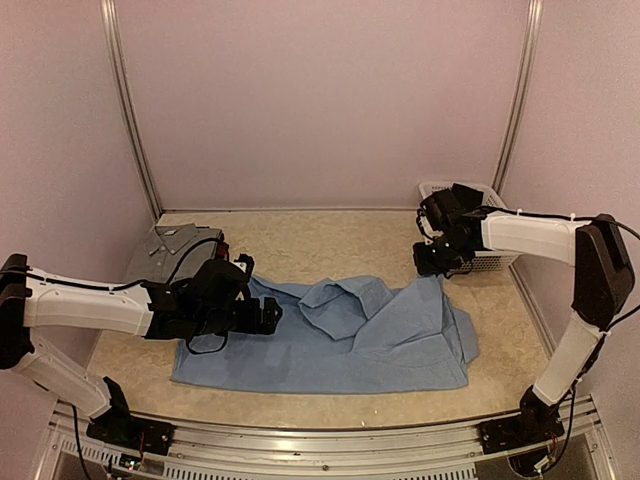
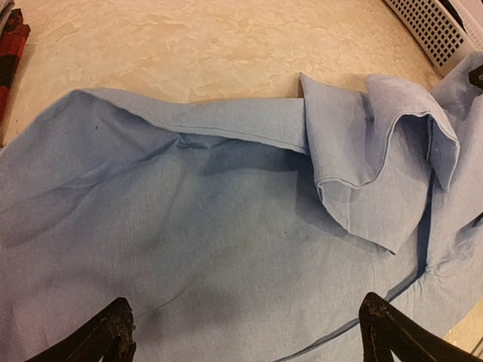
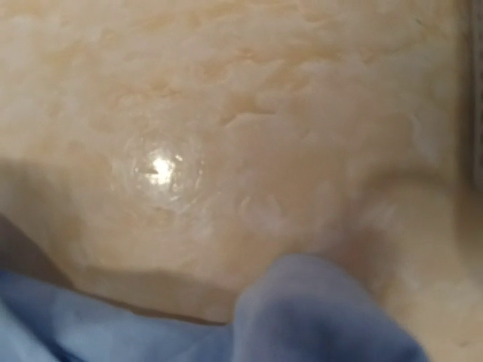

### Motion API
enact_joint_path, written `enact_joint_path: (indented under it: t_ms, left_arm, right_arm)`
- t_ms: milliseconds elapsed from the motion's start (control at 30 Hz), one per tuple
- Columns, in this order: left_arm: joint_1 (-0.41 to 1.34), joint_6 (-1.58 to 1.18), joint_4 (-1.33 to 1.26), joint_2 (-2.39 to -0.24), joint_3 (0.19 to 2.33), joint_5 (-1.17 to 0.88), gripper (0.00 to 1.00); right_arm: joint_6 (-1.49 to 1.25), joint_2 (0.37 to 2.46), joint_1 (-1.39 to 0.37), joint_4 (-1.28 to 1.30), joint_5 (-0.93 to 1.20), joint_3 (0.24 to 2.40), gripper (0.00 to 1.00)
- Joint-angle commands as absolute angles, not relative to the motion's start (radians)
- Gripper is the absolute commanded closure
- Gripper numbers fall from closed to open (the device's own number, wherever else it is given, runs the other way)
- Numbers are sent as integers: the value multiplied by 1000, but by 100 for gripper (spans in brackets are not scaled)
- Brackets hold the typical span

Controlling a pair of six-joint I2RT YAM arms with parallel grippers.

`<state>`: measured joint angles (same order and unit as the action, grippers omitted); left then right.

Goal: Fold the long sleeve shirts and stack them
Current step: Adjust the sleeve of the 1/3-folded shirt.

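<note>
At the middle of the table (image 1: pixel 320 245), the light blue shirt (image 1: pixel 340 345) is seen spread out. Its long axis runs left to right, and a loose fold of cloth is humped up across its far half.

Over the shirt's left edge the left gripper (image 1: pixel 265 315) is held. Its fingers (image 2: pixel 113 335) are parted wide with nothing between them, and the cloth lies ahead of and beneath them.

At the shirt's far right corner the right gripper (image 1: pixel 438 265) is found, where the cloth rises to a small peak under it. Those fingers are closing on that corner, though only blue cloth and table surface are shown in the right wrist view.

Each arm is judged nearest to its own end of the shirt, so a fold would likely be shared between them.

Beyond the shirt's far left corner the grey shirt (image 1: pixel 172 240) is lying flat. The red-and-black plaid shirt (image 2: pixel 10 45) is just beside it.

Just past the far right corner, behind the right gripper, the white mesh basket (image 1: pixel 492 262) is set. Its contents are hidden by the arm.
</note>
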<state>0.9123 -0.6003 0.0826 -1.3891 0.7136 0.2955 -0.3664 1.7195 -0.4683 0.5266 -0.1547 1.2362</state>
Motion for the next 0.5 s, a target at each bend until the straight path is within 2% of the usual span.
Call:
enact_joint_path:
  t_ms: [0,100,300,467]
  left_arm:
    - [920,-601,76,-1379,741,323,1]
    - [920,-600,68,-1379,746,323,1]
    - [923,-593,62,-1392,767,307,1]
    - [926,-594,46,-1400,773,293,1]
  right_arm:
    - [-348,1570,-466,477,-149,1170,94]
    - [-313,1438,-468,384,-117,1092,100]
    - [-223,1211,-467,134,58,908,100]
    - [-172,1179,-468,35,187,822,100]
